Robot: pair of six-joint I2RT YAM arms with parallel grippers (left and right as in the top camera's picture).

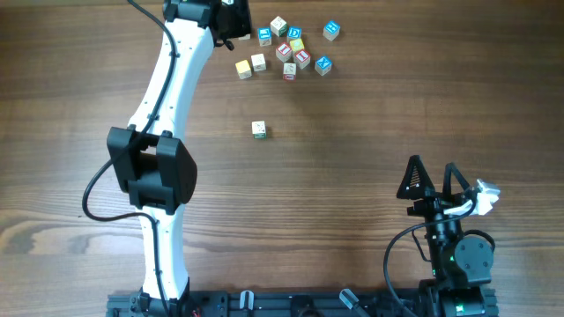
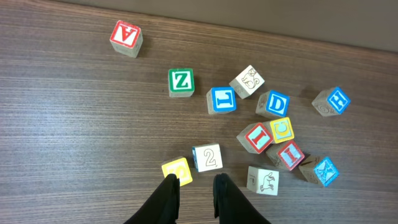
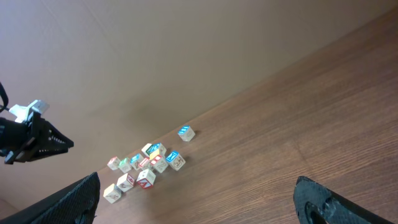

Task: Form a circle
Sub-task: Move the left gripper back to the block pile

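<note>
Left gripper [image 2: 194, 183] slightly parted, empty, high above the table (right gripper [image 1: 433, 165] wide open)

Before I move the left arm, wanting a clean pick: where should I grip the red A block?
Probably from above: close the pincer on two opposite side faces of the A block. It sits flat, letter up, standing alone with all four sides free.

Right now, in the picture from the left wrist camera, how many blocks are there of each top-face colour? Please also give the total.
Blue blocks: 4
Red blocks: 3
White blocks: 3
Yellow blocks: 2
Green block: 1
Total: 13
</note>
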